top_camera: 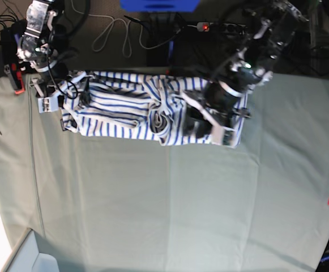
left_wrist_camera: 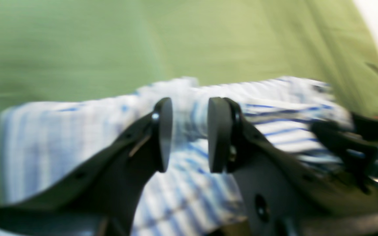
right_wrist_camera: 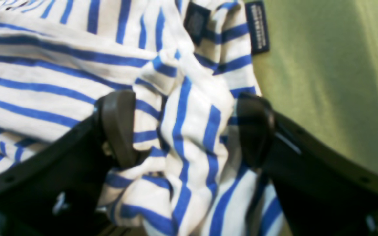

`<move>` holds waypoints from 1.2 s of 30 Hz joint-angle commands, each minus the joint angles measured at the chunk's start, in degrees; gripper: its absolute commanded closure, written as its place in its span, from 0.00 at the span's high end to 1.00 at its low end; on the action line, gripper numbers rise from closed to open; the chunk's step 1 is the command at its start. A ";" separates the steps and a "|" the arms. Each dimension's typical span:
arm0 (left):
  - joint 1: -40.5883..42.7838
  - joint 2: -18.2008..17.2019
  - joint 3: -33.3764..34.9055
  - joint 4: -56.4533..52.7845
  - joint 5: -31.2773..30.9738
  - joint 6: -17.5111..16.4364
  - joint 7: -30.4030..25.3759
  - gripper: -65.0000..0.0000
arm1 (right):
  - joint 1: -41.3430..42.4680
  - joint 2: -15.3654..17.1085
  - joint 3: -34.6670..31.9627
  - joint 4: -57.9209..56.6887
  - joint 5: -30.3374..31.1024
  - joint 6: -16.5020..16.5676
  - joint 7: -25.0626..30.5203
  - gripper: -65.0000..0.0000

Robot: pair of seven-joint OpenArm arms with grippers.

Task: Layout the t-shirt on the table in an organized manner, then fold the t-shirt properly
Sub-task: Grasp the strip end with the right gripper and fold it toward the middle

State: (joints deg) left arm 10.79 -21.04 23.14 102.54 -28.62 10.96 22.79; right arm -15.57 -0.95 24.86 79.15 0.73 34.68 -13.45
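1. pale green table (top_camera: pixel 153 215), mostly bare; striped t-shirt (top_camera: pixel 147 107) bunched in a long band along the far edge, dark tag (right_wrist_camera: pixel 258 28) showing.
2. right gripper (right_wrist_camera: pixel 185 131) at the band's left end, jaws spread wide around a fabric ridge, not pinching it.
3. left gripper (left_wrist_camera: pixel 189 134) at the right end, pads apart, cloth well below them; not gripping it.
4. best to close on a single edge layer, not the lump.
5. then pull ends apart evenly, low over the table, to flatten creases before folding.
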 commanded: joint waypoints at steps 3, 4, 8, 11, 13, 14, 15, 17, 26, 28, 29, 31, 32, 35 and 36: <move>3.24 -0.72 -7.53 1.24 0.09 -0.10 -1.38 0.28 | -0.03 0.38 -0.12 -1.31 0.10 0.09 0.31 0.69; 4.29 -0.55 -10.52 1.24 0.09 -0.19 -1.38 0.28 | 0.14 0.38 -0.12 -1.92 0.10 0.09 0.31 0.69; 7.81 -0.19 -21.51 0.89 0.09 -0.19 -1.29 0.28 | 0.41 0.38 -2.66 -3.51 0.19 0.09 0.31 0.68; 10.09 -0.19 -28.01 0.89 0.09 -0.19 -1.20 0.28 | -0.03 0.38 -6.36 -3.51 0.37 0.18 0.49 0.58; 11.06 -0.19 -31.53 0.80 0.09 -0.28 -1.20 0.28 | 0.06 0.38 -8.12 -3.51 0.37 0.18 0.40 0.45; 11.59 -0.19 -33.20 0.80 0.09 -0.28 -1.20 0.28 | 0.14 0.38 -8.73 -3.51 0.37 0.18 0.40 0.37; 12.11 -0.19 -34.70 0.80 0.09 -0.28 -1.20 0.28 | 0.23 0.29 -9.35 -3.51 0.37 0.18 0.31 0.28; 12.91 -0.19 -37.33 0.80 0.09 -0.28 -1.20 0.28 | 0.32 0.12 -9.96 -3.33 0.37 0.18 0.31 0.09; 15.81 -0.11 -42.61 0.80 0.09 -0.28 -1.03 0.28 | -0.12 -2.52 -10.22 7.48 0.37 0.18 0.31 0.00; 16.07 -0.11 -43.31 0.80 0.09 -0.28 -0.94 0.28 | -0.21 -3.75 -10.58 11.35 0.19 0.18 0.22 0.00; 16.42 -0.11 -43.66 0.80 0.09 -0.28 -0.94 0.28 | -0.21 -4.10 -11.46 13.11 0.19 0.18 0.22 0.00; 16.51 -0.11 -44.28 0.80 0.09 -0.28 -0.94 0.28 | -0.82 -4.19 -13.92 15.83 0.19 0.18 0.22 0.00; 16.51 -0.11 -44.81 0.80 0.36 -0.28 -0.85 0.28 | -1.17 -4.10 -15.76 17.33 0.19 0.18 0.31 0.00; 17.57 -0.11 -47.00 0.80 0.53 -0.28 -0.85 0.28 | -1.61 -3.84 -20.16 21.46 0.10 -0.08 0.31 0.00; 17.57 -0.11 -47.88 0.80 0.53 -0.28 -0.85 0.28 | -1.79 -3.84 -21.30 22.87 0.02 -0.08 0.31 0.00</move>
State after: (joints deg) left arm 28.21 -20.21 -24.08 102.48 -28.62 10.50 23.27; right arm -17.87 -4.75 3.42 100.42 -0.32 33.63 -15.38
